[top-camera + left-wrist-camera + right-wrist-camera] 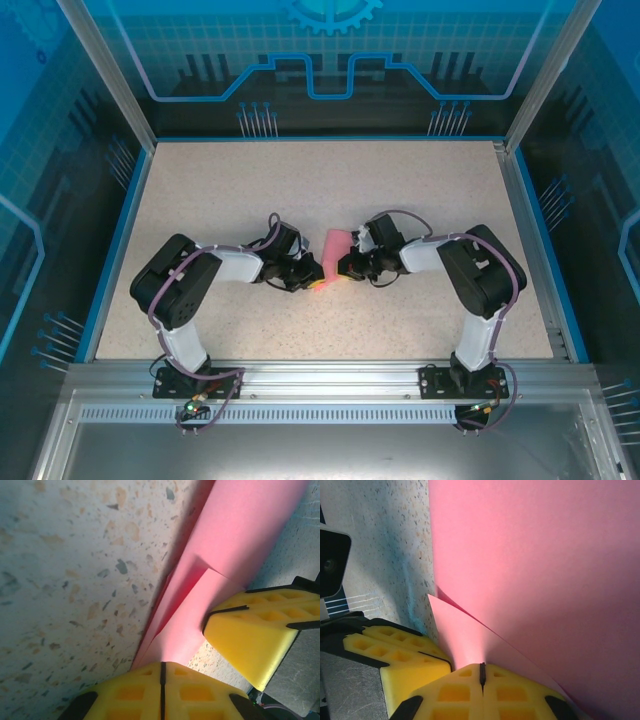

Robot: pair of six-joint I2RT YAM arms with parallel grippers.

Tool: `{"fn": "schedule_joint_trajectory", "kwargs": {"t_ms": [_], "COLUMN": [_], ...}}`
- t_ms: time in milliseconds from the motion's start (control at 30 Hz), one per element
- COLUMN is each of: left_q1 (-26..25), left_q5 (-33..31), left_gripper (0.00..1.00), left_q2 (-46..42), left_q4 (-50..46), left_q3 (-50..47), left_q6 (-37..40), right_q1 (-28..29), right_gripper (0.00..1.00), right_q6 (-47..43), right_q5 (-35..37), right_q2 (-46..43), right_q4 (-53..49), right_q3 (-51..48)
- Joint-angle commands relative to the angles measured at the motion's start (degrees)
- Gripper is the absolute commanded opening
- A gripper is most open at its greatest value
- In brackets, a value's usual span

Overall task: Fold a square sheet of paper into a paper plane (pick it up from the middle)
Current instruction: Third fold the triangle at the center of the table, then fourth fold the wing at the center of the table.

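Two yellow jaws, left and right, are pinching tight on the thin pink-red folded paper sheet, which is sitting between them. Both should be holding evenly, keeping creases straight.

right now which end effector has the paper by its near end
The left end effector: it is shut on the folded pink paper's narrow end nearest the arm bases, while the right end effector clamps its side edge farther up.

Left gripper, right gripper: seemingly clamped
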Motion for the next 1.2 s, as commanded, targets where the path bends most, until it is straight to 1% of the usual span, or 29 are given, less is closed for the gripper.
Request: {"fn": "schedule_joint_trajectory", "kwargs": {"t_ms": [0, 200, 300, 400, 567, 667, 767, 800, 933, 1167], "left_q1": [0.3, 0.2, 0.1, -0.4, -1.9, -2.1, -2.1, -2.1, -2.0, -2.0], "left_q5": [-5.4, -5.4, -5.0, -4.2, -4.0, -7.1, -10.3, -10.7, -9.7, -8.7], "left_gripper": [0.09, 0.08, 0.09, 0.09, 0.12, 0.15, 0.18, 0.18, 0.17, 0.16], "left_q2": [2.6, 2.6, 2.3, 1.6, -1.1, -3.9, -5.7, -5.7, -2.7, 3.0], "left_q4": [-6.9, -7.5, -7.2, -6.8, -7.3, -11.6, -15.9, -16.7, -18.2, -20.6], "left_q3": [-0.8, -0.8, -0.9, -0.7, 1.0, 4.0, 7.8, 8.9, 13.9, 18.5], "left_q6": [1.7, 2.2, 2.1, 1.7, 2.3, 5.1, 8.6, 9.6, 12.4, 14.3], "right_q1": [-3.0, -7.6, -10.2, -11.3, -11.2, -10.8, -10.1, -9.7, -8.0, -4.8], "right_gripper": [0.02, 0.03, 0.04, 0.05, 0.17, 0.27, 0.31, 0.34, 0.4, 0.44], "right_q6": [-1.2, -4.2, -4.8, -5.1, -5.9, -5.2, -4.2, -3.9, -2.2, -0.1], "right_q5": [1.0, 1.1, -0.4, -2.0, -1.5, -1.3, -0.6, -0.6, -0.3, 0.5], "right_q2": [1.5, 1.3, 1.9, 0.1, -5.7, -8.6, -10.4, -10.7, -10.9, -9.7], "right_q4": [0.7, -2.3, -2.0, -2.0, -5.6, -5.8, -6.1, -5.6, -4.1, -2.2], "right_q3": [-1.0, 0.4, 0.3, 0.0, -0.5, -2.1, -3.7, -4.4, -5.8, -6.0]}}
